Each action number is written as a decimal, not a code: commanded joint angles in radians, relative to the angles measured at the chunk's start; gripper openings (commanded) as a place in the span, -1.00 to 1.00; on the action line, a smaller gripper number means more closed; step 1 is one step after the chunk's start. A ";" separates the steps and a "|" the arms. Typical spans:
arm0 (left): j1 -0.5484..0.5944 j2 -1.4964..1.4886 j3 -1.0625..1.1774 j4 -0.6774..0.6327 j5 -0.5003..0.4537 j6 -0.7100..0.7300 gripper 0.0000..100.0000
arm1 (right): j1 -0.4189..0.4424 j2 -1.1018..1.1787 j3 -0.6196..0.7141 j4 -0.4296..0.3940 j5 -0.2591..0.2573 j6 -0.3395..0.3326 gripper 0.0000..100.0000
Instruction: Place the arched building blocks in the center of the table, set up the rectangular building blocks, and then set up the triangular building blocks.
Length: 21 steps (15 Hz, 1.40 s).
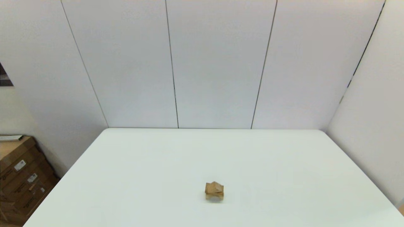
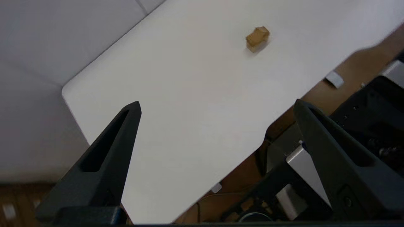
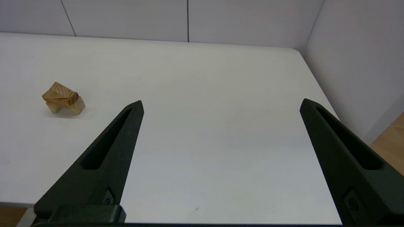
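Table (image 1: 284,164): white, smooth, rounded corners. Block stack near its middle, light wood, grain visible: arch block (image 3: 74,107) at base, flat oblong block (image 3: 60,96) across it, wedge (image 1: 215,185) peaked on top. Left gripper (image 2: 216,107) and right gripper (image 3: 221,104) hung off table's near edge, fingers spread wide, holding nothing. Cardboard boxes (image 1: 22,179) on floor, left.

Brown cardboard boxes (image 1: 19,179) with white labels, stacked at lower left; pale panelled wall (image 1: 217,63) behind
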 commanded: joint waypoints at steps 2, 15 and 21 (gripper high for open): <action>0.149 -0.357 0.341 -0.177 0.141 -0.043 1.00 | 0.000 0.001 0.001 0.002 0.000 0.000 1.00; 0.340 -0.929 0.867 -0.244 0.166 -0.040 1.00 | 0.000 0.001 0.001 0.002 0.000 0.000 1.00; 0.342 -0.973 1.183 -0.531 0.173 -0.168 1.00 | 0.000 0.001 -0.001 0.000 0.000 0.000 1.00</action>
